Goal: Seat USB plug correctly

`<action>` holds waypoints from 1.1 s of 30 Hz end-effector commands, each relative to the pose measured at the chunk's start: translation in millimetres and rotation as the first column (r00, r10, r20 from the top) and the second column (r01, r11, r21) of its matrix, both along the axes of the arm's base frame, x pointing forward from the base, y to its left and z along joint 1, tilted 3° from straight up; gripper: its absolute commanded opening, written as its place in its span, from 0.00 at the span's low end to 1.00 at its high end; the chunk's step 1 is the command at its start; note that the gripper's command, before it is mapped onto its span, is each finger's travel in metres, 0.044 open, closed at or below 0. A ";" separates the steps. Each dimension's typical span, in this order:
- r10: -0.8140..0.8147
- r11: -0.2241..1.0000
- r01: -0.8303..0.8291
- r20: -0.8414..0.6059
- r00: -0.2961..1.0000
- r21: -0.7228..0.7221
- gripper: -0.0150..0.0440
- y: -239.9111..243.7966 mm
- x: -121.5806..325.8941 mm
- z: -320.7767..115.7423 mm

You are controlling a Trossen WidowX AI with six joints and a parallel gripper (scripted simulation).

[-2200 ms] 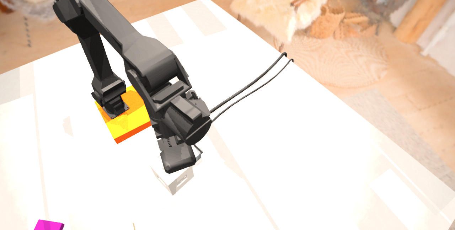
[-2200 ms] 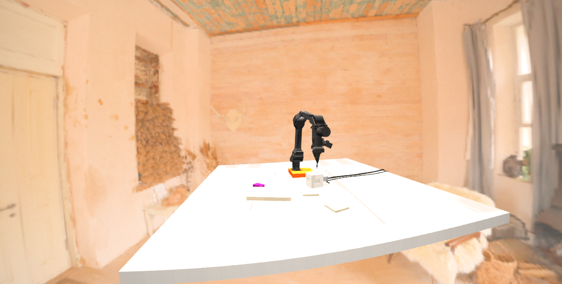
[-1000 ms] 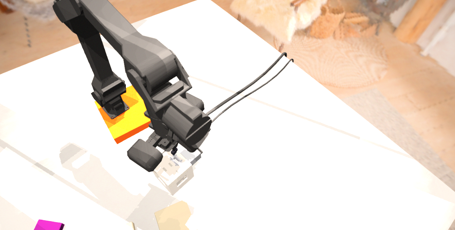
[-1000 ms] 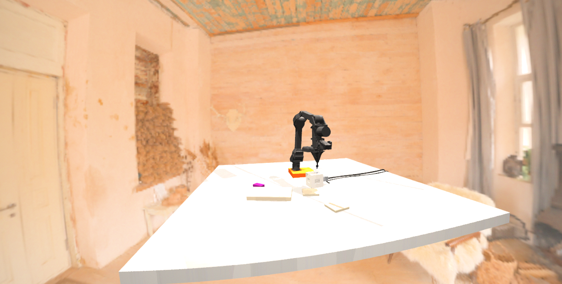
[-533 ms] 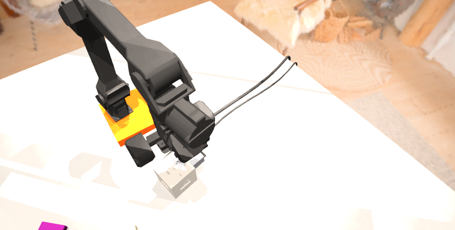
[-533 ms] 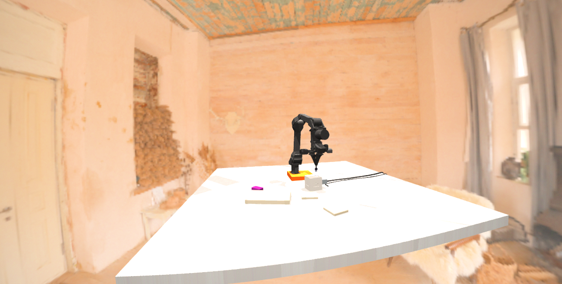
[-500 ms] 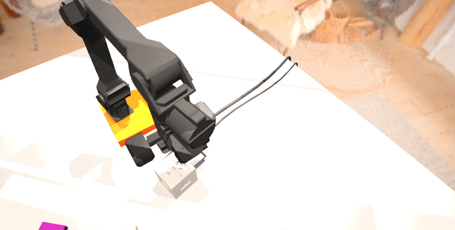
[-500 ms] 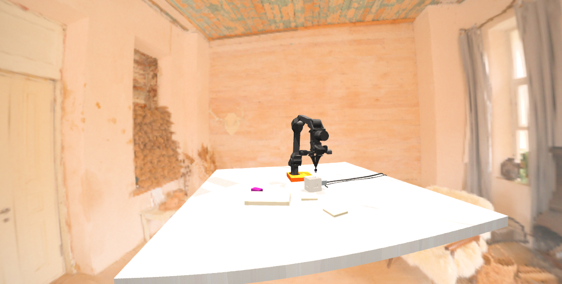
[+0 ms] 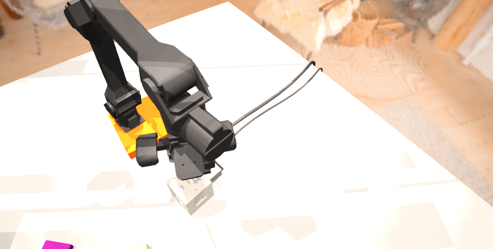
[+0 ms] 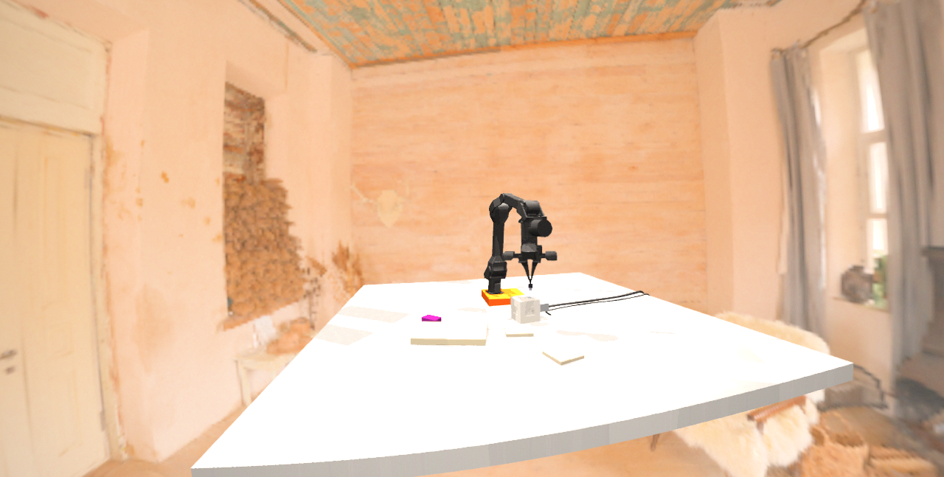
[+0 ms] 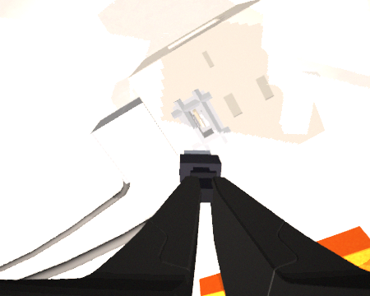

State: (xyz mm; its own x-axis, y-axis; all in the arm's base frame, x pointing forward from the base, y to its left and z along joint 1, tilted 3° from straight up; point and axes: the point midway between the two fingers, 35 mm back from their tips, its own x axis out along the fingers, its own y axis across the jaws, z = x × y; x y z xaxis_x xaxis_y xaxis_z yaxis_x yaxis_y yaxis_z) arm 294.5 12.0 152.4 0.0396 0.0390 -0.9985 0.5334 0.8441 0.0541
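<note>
Claw [image 11: 205, 183] clamped narrow on the USB plug [image 11: 201, 167], small dark block pinched at the fingertips. Plug hangs above the power cube [image 11: 218, 88], not touching it, clear gap in the exterior view between the claw tip [image 10: 529, 286] and the cube [image 10: 525, 308] top. In the wrist view the socket [image 11: 198, 115] on the cube top shows open, just ahead of the plug, sitting skewed to the claw line. Cube is white, pale slots on its faces, stands on the table [image 9: 344, 151] just in front of the orange base plate [image 9: 128, 137], away from all table edges. Two black cables [image 9: 275, 99] run from near the cube side to the right table edge and drop over it. Arm [image 9: 144, 57] folded over, wrist pointing straight down over the cube [image 9: 193, 194]; the top view hides the plug behind the wrist. Magenta block [image 10: 431, 318] and flat cream slabs [image 10: 449, 333] lie toward the near side of the table, well apart from the cube.
</note>
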 end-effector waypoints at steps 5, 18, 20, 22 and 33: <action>-0.200 0.980 0.200 -0.010 0.980 0.006 0.25 0.0 -0.3 -0.3; -0.515 0.857 0.515 -0.027 0.857 0.014 0.25 0.0 -0.3 -0.3; -0.559 0.829 0.560 -0.030 0.829 0.014 0.25 0.0 -0.3 -0.3; -0.601 0.798 0.602 -0.032 0.798 0.015 0.25 0.0 -0.3 -0.3; -0.803 0.594 0.804 -0.048 0.594 0.015 0.25 0.0 -0.3 -0.3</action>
State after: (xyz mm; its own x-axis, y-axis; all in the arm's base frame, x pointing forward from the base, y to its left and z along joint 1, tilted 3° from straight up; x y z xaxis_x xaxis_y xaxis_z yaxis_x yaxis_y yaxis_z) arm 294.4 12.0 152.3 0.0395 0.0390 -0.9985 0.9889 0.1416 0.0446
